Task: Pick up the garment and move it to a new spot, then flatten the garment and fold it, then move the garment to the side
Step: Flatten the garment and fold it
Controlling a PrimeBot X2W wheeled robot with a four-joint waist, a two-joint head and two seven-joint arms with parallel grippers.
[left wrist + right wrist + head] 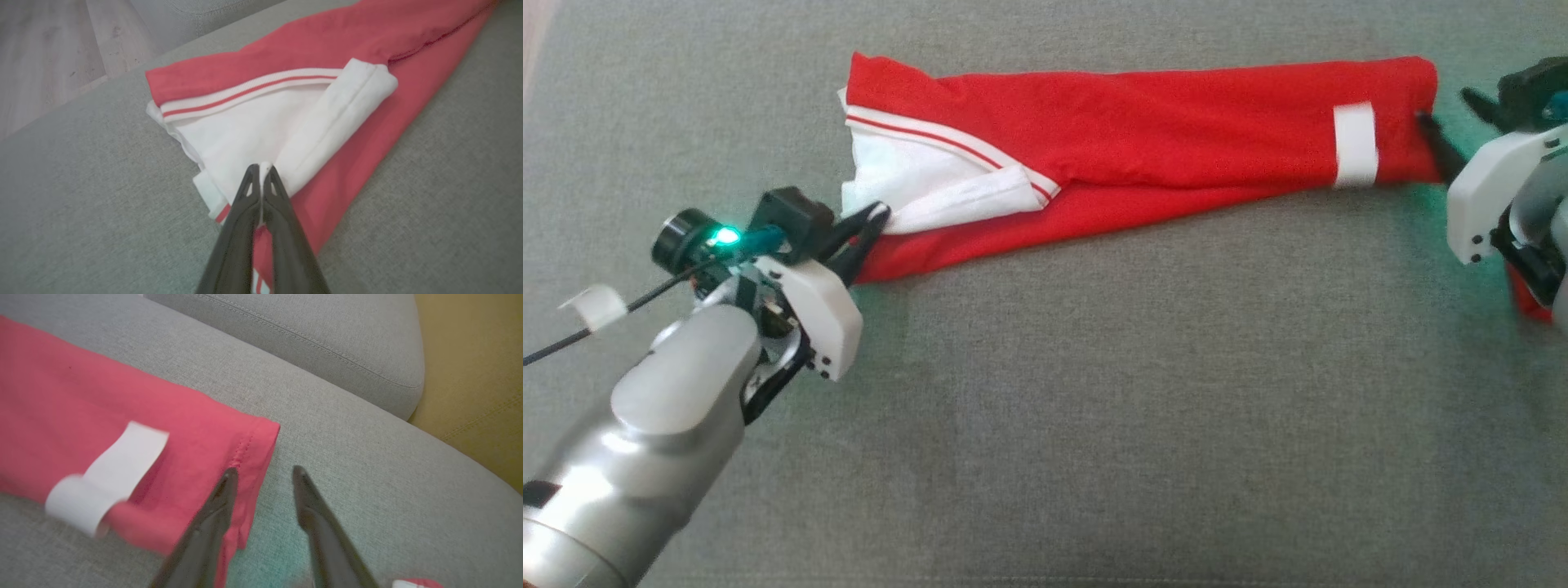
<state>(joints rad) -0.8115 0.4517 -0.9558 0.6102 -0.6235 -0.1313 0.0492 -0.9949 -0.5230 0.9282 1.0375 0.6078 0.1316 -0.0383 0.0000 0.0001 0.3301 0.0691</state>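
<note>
A red garment (pixel 1176 131) with white panels and a white loop tag (pixel 1356 145) lies stretched out in a long strip across the grey sofa seat (pixel 1094 408). My left gripper (pixel 872 224) is at its left end, shut on the garment; in the left wrist view a bit of white cloth (pixel 245 134) is pinched between the closed tips of that gripper (pixel 261 168). My right gripper (pixel 1450 122) is at the right end, open. In the right wrist view one of its fingers (pixel 222 494) lies over the red hem (pixel 261 445), the other over bare cushion, and that gripper (pixel 263 471) grips nothing.
The sofa's back cushion (pixel 327 330) rises behind the seat. Wooden floor (pixel 49 53) lies beyond the seat's left edge. A yellowish surface (pixel 474 359) lies past the right end. A small red and white thing (pixel 416 584) sits under my right wrist.
</note>
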